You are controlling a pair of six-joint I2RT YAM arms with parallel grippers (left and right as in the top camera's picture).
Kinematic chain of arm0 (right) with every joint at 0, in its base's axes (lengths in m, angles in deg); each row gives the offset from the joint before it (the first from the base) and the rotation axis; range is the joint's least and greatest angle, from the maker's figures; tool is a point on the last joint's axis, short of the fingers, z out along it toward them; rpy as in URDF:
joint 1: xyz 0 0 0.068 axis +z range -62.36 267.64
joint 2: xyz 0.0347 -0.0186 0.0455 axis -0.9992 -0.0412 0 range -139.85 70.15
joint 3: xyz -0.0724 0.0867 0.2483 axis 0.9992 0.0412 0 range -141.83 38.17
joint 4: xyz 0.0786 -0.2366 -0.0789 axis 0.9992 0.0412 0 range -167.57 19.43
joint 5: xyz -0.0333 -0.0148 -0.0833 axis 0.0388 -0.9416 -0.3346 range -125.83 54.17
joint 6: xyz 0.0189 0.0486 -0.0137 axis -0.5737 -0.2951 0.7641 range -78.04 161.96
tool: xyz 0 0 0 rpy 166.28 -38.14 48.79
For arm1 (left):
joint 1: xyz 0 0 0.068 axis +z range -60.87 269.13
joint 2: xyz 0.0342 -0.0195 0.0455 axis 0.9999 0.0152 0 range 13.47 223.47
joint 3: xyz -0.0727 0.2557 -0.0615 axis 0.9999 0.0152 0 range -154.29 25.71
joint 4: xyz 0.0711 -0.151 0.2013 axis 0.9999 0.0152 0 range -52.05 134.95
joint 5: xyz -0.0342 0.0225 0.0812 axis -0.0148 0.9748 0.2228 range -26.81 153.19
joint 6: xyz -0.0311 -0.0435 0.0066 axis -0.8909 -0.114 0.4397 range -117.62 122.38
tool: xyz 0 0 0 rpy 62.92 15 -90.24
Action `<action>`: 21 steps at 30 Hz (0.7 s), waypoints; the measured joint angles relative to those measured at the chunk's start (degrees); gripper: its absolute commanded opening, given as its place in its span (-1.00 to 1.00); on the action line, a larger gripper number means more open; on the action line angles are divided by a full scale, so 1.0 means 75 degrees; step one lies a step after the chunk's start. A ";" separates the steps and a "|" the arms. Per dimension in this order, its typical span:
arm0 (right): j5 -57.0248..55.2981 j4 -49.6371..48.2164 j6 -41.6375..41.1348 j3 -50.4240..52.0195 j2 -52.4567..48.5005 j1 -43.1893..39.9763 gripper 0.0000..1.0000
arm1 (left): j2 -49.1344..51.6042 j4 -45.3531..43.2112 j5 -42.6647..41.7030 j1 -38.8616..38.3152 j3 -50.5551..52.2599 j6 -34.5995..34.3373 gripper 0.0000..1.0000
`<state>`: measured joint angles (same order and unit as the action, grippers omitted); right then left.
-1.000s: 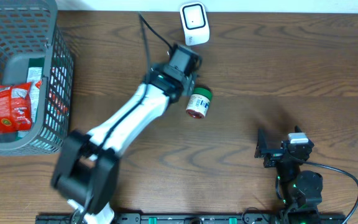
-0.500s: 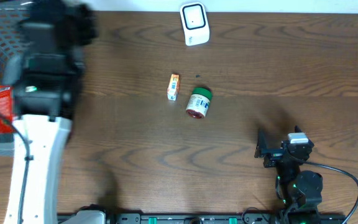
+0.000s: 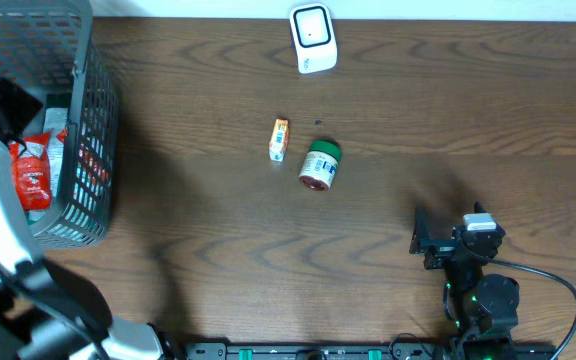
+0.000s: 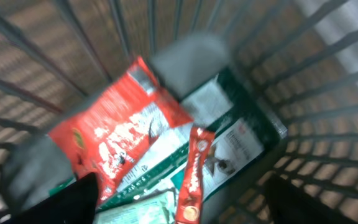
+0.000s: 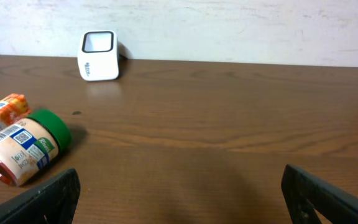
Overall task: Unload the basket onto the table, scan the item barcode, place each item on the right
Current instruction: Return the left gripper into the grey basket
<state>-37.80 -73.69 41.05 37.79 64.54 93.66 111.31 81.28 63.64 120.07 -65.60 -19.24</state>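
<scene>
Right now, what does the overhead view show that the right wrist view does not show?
Only the overhead view shows the grey plastic mesh basket at the left, with red packets inside. Both views show the pale wall behind. Both show the white box-shaped scanner, the green-lidded jar lying on its side and the small orange box beside it, all on the brown wooden table.

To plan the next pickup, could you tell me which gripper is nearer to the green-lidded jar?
Right. The right gripper sits to the right of the jar, closer to the robot's base; the left gripper is much farther away, over the basket at far left.
</scene>
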 measured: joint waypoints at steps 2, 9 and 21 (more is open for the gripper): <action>0.0000 0.0000 0.0000 0.0000 -0.0003 0.0000 0.99 | 0.0472 0.0079 -0.0312 0.0114 0.0000 -0.0052 0.07; 0.0000 0.0000 0.0000 0.0000 0.0000 0.0000 0.98 | 0.1702 0.0256 -0.0845 0.0064 0.0006 0.0061 0.05; 0.0000 0.0003 0.0000 0.0000 0.0000 0.0000 0.98 | 0.2649 0.0248 -0.0962 -0.0169 0.0058 0.0119 -0.12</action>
<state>-37.80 -73.67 41.05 37.79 64.54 93.66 131.18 83.14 56.42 118.80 -65.16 -18.35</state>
